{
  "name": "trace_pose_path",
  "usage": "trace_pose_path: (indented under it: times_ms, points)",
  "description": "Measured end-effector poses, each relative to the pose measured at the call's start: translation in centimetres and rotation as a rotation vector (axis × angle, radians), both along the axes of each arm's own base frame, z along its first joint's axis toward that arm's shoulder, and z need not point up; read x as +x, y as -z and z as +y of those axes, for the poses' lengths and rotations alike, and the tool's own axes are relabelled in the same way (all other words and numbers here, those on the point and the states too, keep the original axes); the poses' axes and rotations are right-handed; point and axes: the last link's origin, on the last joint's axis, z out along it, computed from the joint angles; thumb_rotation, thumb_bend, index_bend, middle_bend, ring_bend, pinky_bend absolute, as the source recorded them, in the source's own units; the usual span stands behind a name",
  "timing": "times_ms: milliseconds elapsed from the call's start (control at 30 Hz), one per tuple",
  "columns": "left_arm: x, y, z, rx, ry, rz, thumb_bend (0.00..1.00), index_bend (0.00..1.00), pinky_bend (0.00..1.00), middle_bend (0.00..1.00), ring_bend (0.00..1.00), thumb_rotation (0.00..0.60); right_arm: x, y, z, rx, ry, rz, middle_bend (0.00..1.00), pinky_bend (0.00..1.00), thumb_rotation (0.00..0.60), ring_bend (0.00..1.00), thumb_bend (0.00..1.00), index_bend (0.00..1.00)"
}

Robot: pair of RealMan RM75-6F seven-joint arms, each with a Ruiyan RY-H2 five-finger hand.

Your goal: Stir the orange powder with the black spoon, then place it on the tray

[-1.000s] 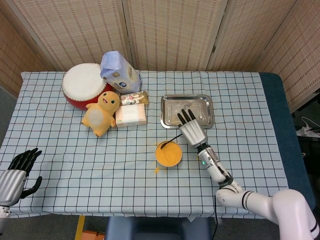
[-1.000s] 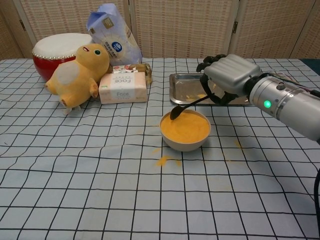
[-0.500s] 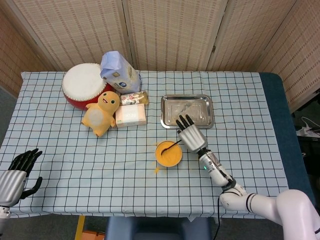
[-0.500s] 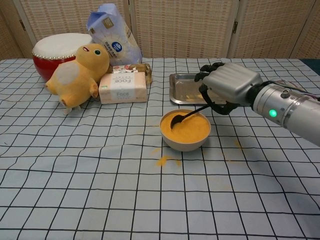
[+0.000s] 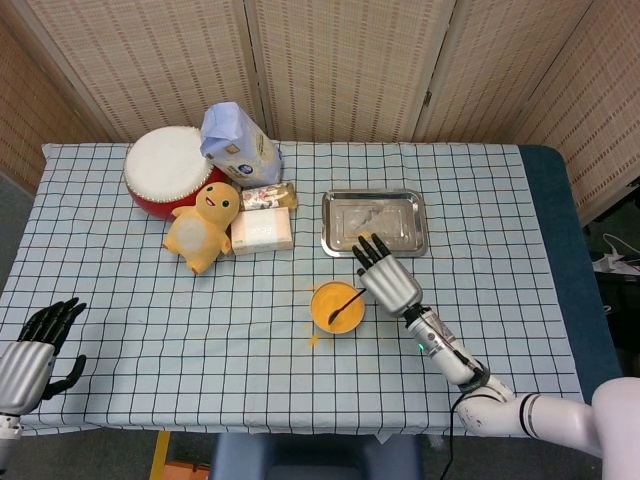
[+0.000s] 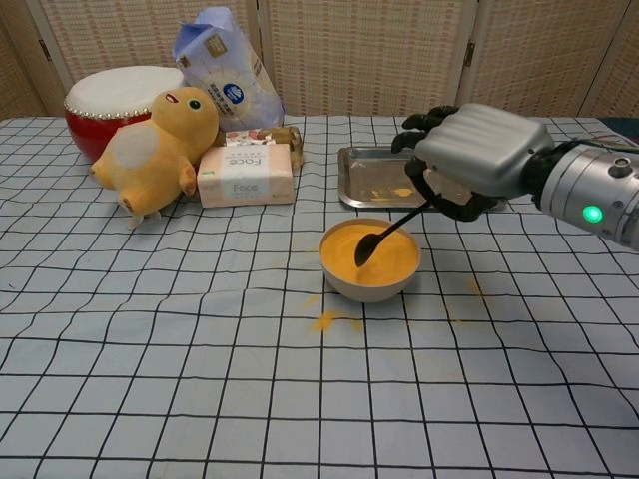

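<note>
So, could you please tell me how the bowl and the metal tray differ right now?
The bowl is round, white and deep; the metal tray is rectangular, shiny and shallow. The bowl is full of orange powder, with the black spoon dipped in; the tray holds only specks. Both sit on the checked tablecloth.

The right hand [image 6: 469, 162] drew back toward the robot, carrying the black spoon [image 6: 387, 233] from the far rim into the orange powder [image 6: 371, 254].

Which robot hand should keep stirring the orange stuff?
Right. The right hand already holds the black spoon in the bowl; the left hand is far off at the table's corner.
</note>
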Motion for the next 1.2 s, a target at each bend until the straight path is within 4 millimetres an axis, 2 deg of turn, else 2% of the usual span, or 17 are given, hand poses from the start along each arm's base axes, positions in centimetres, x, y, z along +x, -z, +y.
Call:
trace_pose_path:
  times_ms: [200,433,767,900,933,967,1000,1067,1133,1200]
  points:
    - [0.1,-0.1,-0.2,0.001,0.005,-0.002,0.46,0.0,0.09,0.0,0.0,0.6,0.2,-0.9,-1.6,-0.099,0.056,-0.095,0.13,0.11,0.6,0.0,0.41,0.87]
    - [0.0,0.0,0.0,-0.003,0.001,0.0,0.46,0.0,0.09,0.0,0.0,0.6,-1.1,-0.7,-4.5,-0.176,0.152,-0.124,0.13,0.11,0.6,0.0,0.41,0.86]
    - [-0.1,0.2,0.2,-0.008,-0.007,0.006,0.46,0.0,0.09,0.0,0.0,0.6,-3.4,1.3,-9.9,-0.242,0.335,-0.09,0.13,0.11,0.6,0.0,0.41,0.83]
    - [-0.2,0.2,0.2,-0.01,-0.01,0.006,0.46,0.0,0.09,0.0,0.0,0.6,-3.6,2.3,-11.2,-0.24,0.397,-0.089,0.13,0.11,0.6,0.0,0.41,0.78]
    - [-0.2,0.2,0.2,-0.01,-0.01,0.006,0.46,0.0,0.09,0.0,0.0,0.6,-3.6,2.6,-11.5,-0.238,0.41,-0.089,0.13,0.11,0.6,0.0,0.41,0.73]
    - [-0.2,0.2,0.3,-0.01,-0.011,0.006,0.46,0.0,0.09,0.0,0.0,0.6,-3.7,2.9,-11.7,-0.232,0.429,-0.091,0.13,0.11,0.6,0.0,0.41,0.64]
    - [-0.3,0.2,0.3,-0.011,-0.012,0.006,0.46,0.0,0.09,0.0,0.0,0.6,-3.7,3.2,-11.9,-0.224,0.444,-0.094,0.13,0.11,0.6,0.0,0.41,0.52]
    - [-0.3,0.2,0.3,-0.011,-0.012,0.005,0.46,0.0,0.09,0.0,0.0,0.6,-3.7,3.7,-12.1,-0.198,0.478,-0.112,0.13,0.1,0.6,0.0,0.41,0.2]
    - [-0.3,0.2,0.3,-0.011,-0.013,0.004,0.46,0.0,0.09,0.0,0.0,0.6,-3.6,4.0,-12.2,-0.177,0.5,-0.141,0.12,0.09,0.6,0.0,0.41,0.04]
    - [-0.3,0.1,0.3,-0.011,-0.013,0.004,0.46,0.0,0.09,0.0,0.0,0.6,-3.5,3.9,-12.3,-0.168,0.508,-0.173,0.1,0.08,0.6,0.0,0.41,0.0]
